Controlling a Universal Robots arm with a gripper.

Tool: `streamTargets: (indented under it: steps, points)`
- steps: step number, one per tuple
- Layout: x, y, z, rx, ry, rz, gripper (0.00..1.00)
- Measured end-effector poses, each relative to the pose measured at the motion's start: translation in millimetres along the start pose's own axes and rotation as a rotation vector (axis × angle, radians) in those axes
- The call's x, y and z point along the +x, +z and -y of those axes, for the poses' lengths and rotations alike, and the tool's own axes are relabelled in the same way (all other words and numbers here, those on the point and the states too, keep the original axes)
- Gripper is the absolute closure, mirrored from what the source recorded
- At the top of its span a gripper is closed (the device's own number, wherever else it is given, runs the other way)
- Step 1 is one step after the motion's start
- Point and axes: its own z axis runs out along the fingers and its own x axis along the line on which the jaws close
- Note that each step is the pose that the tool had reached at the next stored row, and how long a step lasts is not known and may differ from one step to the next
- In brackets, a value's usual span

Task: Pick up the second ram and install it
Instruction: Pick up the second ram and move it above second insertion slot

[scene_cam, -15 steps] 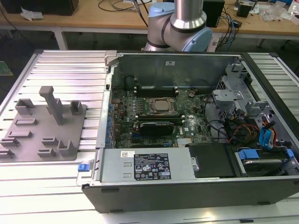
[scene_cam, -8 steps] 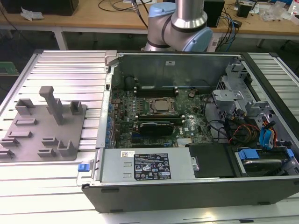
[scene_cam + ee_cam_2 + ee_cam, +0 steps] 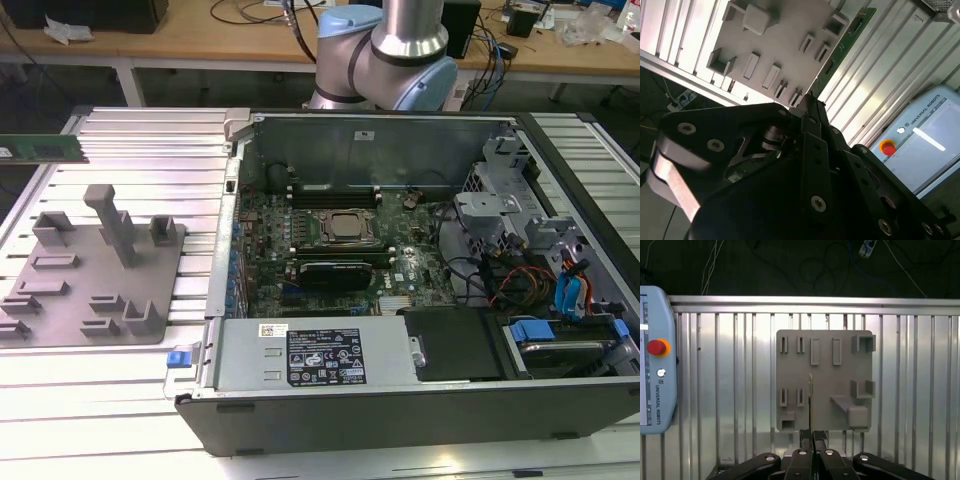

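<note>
- Gripper (image 3: 812,434) fingers pinch your memory stick (image 3: 810,395) near the middle of one long edge, likely leaving the other free for a slot.
- You have it hanging over the grey tray (image 3: 825,385), well apart from the computer case (image 3: 400,390).

A ribbed aluminium surface (image 3: 150,130) carries a flat grey plastic fixture plate (image 3: 90,290) with raised slots and posts, near its edge on the exterior view's left. Beside it stands an open dark metal computer case (image 3: 400,410). Inside the case, a square silver processor chip (image 3: 345,228) sits on the green motherboard (image 3: 262,235), with a black rectangular block (image 3: 340,272) just beside it.
</note>
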Motion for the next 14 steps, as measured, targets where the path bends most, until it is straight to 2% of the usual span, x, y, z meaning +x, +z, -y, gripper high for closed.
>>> streamTargets:
  steps: [5, 6, 8, 10, 14]
  points:
    - [-0.3, 0.8, 24.1, 0.0, 0.0, 0.0001, 0.91]
    - [-0.6, 1.1, 37.1, 0.0, 0.0, 0.0, 0.91]
    - [-0.6, 1.4, 48.0, 0.0001, 0.0, 0.0, 0.91]
    - [-0.7, 1.5, 54.0, 0.0, 0.0, 0.0, 0.91]
    - [-0.9, 1.9, 79.2, -0.0001, 0.0, -0.0001, 0.91]
